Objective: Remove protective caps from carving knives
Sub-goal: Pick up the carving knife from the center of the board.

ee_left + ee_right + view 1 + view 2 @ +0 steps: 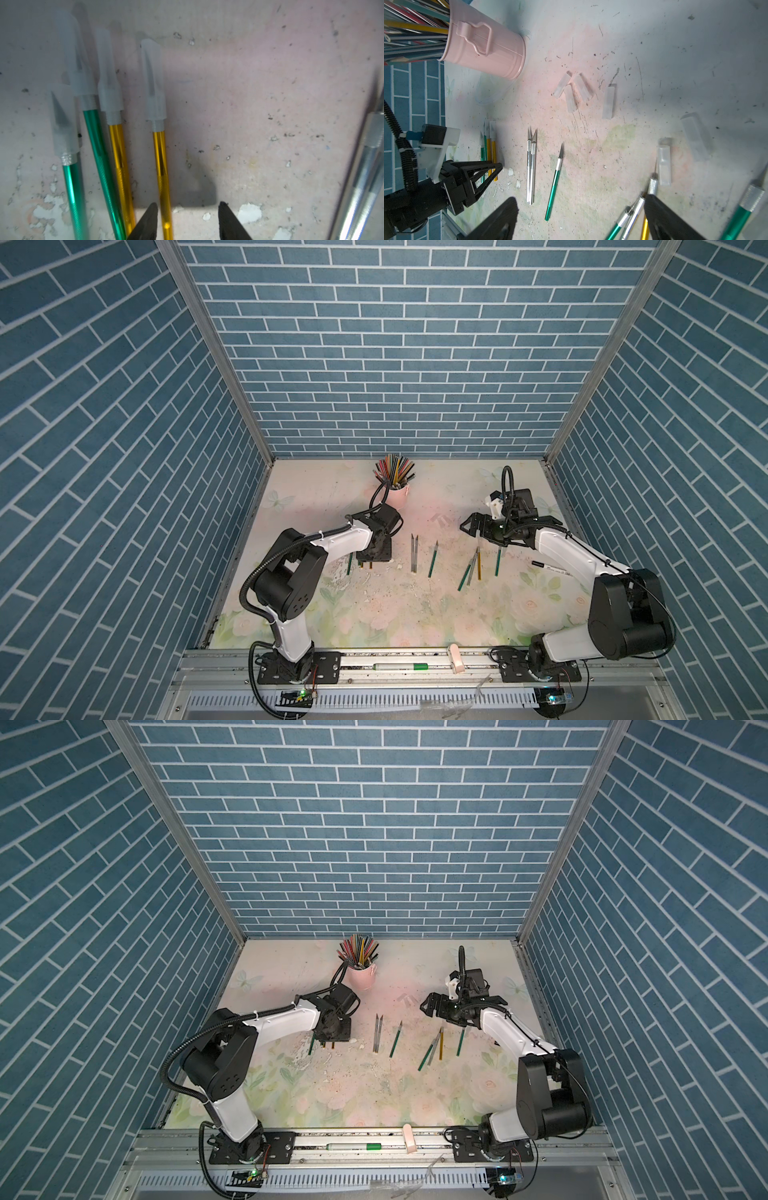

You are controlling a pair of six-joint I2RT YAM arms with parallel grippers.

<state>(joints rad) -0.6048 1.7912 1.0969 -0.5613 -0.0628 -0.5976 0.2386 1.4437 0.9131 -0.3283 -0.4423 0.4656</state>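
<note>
Two white-and-black robot arms work over a worn, flower-printed tabletop (374, 614) inside blue brick-patterned walls.

The left gripper (188, 205) points down over four capped carving knives (101, 155) lying side by side: two with green handles and two with gold. Each blade sits inside a translucent whitish protective cap (153, 83). The left claw's black jaws stand partly apart, astride the outermost gold knife (162, 176). One fingertip (150, 216) is just beside the handle, and the other is clear of it, so nothing is clamped.

The right gripper (581, 224) hovers with its jaws spread wide and empty. Below it lies a loose fan of bare-bladed knives (471, 568) with green, silver and gold handles.

Between the arms lie two silver knives (530, 170), touching each other, and a single green knife (554, 185), all three uncapped. Removed caps lie loose on the table: a cluster of three (571, 91) near the pink metal cup (488, 45), and others further along (609, 101).

The cup, at the back, holds coloured pencils (395, 472). A white marker with a black cap (552, 569) lies by the right arm. It carries dark print that is too small to read. A green-capped marker (401, 666) rests in the front rail, with no legible lettering.
</note>
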